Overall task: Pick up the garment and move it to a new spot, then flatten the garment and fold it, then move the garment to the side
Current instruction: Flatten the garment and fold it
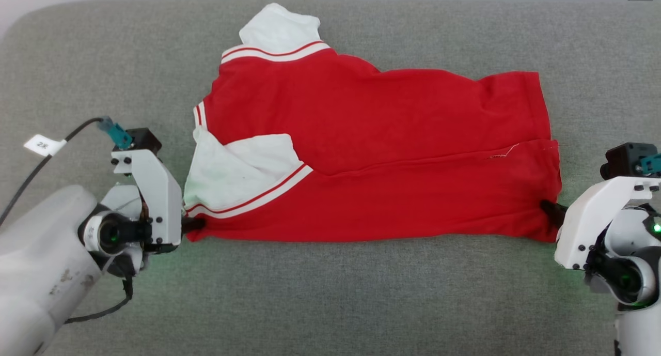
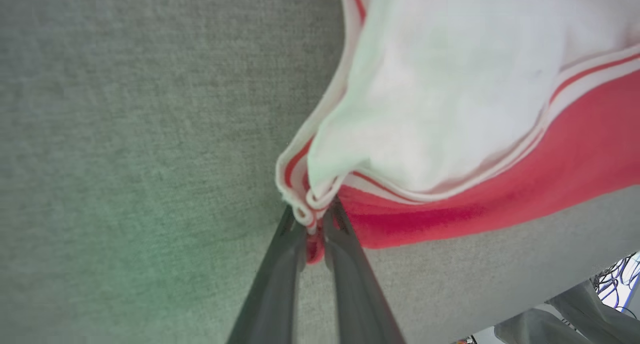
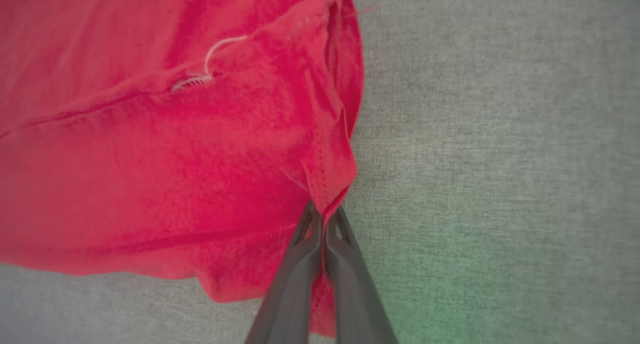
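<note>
Surface: a desk (image 1: 330, 304) covered in grey woven cloth, with a rounded far corner and a pale wall strip behind it. The garment (image 1: 392, 139) lies stretched lengthwise between the two tools, its collar end toward the left tool (image 1: 193, 224) and its hem end toward the right tool (image 1: 550, 209). The left tool is pinched tight on the near shoulder corner; the left wrist view shows striped trim and red cloth bunched between its closed fingers (image 2: 280, 264). The right tool is closed likewise on the near hem corner, with a ridge of stitched hem rising from between its fingers (image 3: 350, 274). Just beyond the left tool, one white sleeve lies turned in on top of the red body. The other sleeve juts out at the far side, well away from both tools. A layer edge runs the length of the body, so the strip nearest the tools appears already doubled over. Assessment: relocation is still under way, flattening looks complete and folding is partly done. The far sleeve is not yet tucked, at least one more fold appears needed, and the move to the side remains.
</note>
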You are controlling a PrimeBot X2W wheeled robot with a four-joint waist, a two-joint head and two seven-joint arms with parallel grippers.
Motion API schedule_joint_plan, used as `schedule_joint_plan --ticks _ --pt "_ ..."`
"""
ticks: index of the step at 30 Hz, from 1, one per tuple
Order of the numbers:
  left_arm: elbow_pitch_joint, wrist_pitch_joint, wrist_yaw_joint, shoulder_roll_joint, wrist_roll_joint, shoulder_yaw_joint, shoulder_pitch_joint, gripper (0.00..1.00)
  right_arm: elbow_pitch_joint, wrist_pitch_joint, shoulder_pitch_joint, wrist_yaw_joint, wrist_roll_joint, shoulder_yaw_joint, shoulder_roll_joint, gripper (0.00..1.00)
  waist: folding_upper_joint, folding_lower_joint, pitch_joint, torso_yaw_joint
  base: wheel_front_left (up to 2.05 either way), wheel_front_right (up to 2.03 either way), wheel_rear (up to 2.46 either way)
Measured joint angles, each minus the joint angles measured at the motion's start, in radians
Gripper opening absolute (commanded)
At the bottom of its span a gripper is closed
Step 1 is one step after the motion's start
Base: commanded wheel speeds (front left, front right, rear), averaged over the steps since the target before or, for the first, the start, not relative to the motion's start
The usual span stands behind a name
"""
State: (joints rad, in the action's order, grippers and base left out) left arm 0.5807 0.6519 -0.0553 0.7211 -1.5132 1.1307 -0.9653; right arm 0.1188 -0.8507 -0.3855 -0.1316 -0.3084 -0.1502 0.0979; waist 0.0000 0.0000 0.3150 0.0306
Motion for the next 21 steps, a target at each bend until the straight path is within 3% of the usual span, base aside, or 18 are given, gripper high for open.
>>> schedule_joint_plan --ticks 5,14,21 --pt "-0.079 0.019 -0.037 0.049 0.008 0.011 0.004 0.0 -0.063 -0.071 0.012 0.0 -0.042 0.013 0.029 0.0 0.0 0.0 -0.021 0.001 0.0 0.0 0.0" --pt "-0.383 0.047 -0.155 0.215 0.022 0.028 0.061 0.0 -0.222 -0.184 0.111 0.0 -0.101 0.009 0.081 0.0 0.0 0.0 -0.057 0.006 0.0 0.0 0.0" --pt "-0.577 0.027 -0.246 0.289 0.017 0.053 0.149 0.0 -0.297 -0.225 0.234 0.0 -0.111 -0.037 0.051 0.0 0.0 0.0 -0.062 0.009 0.0 0.0 0.0"
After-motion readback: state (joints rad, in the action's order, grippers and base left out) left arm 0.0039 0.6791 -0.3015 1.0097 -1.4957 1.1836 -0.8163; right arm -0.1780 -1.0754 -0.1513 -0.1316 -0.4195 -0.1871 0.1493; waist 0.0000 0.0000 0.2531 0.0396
